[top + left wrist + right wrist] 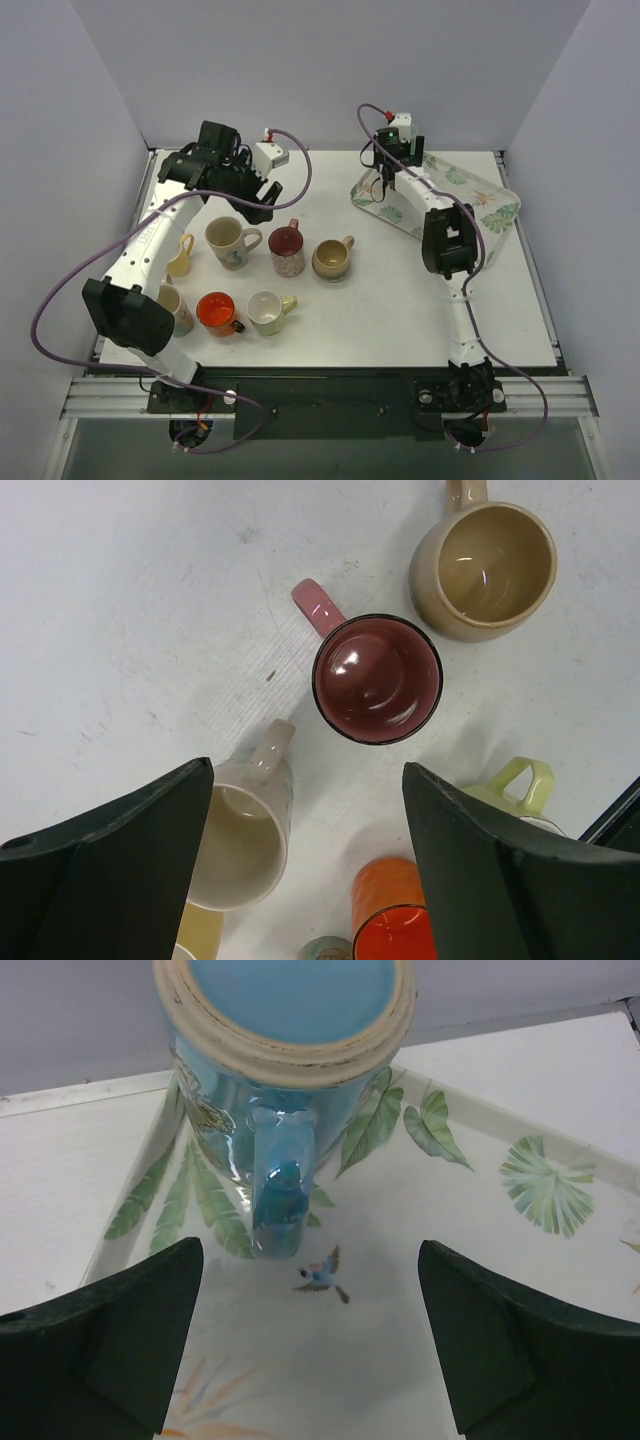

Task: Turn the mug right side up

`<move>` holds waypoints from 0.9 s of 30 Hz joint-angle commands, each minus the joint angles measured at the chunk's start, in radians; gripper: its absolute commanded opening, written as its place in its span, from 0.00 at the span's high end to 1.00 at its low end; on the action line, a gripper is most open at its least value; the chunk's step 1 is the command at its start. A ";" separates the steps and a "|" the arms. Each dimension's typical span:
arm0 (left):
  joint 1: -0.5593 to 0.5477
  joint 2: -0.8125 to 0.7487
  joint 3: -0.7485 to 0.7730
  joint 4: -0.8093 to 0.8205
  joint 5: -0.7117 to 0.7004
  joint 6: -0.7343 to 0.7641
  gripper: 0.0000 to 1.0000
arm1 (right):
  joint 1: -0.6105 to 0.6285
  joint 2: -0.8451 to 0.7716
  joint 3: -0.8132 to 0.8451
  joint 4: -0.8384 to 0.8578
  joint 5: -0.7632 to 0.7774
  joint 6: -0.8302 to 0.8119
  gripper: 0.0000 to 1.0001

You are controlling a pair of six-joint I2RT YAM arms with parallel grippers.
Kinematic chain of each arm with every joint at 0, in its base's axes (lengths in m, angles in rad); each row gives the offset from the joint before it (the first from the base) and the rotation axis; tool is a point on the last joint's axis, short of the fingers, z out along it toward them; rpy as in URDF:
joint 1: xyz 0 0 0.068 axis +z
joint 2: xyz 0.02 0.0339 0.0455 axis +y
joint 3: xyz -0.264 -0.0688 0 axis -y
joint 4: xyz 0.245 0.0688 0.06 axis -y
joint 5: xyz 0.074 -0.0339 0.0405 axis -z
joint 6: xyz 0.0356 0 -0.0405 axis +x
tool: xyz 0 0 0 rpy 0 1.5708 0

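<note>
The right claw (310, 1290) stands apart before an upside-down blue glazed mug (285, 1080) on the leaf-printed tray (500, 1160) (left claw (308, 770) apart too).

The blue mug (285, 1020) is glazed ceramic, glossy and wet-looking, with a bare, rough cream foot ring (faintly scored). The tray (540, 1190) under it is smooth, with a soft sheen over its leaf print. The maroon mug (377, 680) and orange mug (395, 920) gleam; the tan mug (485, 570) looks more satin. The table (130, 630) is matt white and scuffed. The left fingers (110, 870) are matt black plastic.
</note>
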 commanded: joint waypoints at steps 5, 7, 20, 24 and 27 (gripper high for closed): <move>0.008 0.030 0.100 -0.050 0.038 0.028 0.13 | -0.011 0.104 0.182 0.134 0.081 -0.062 0.26; 0.010 0.038 0.116 -0.070 0.037 0.037 0.13 | -0.016 0.124 0.219 0.116 0.098 -0.050 0.32; 0.039 0.053 0.192 -0.139 0.073 0.064 0.13 | -0.059 0.116 0.255 -0.021 0.000 0.082 0.39; 0.042 0.064 0.227 -0.159 0.093 0.067 0.13 | -0.059 0.119 0.267 -0.021 0.003 0.091 0.54; 0.044 0.062 0.229 -0.162 0.104 0.074 0.13 | -0.065 0.126 0.277 -0.054 -0.017 0.094 0.73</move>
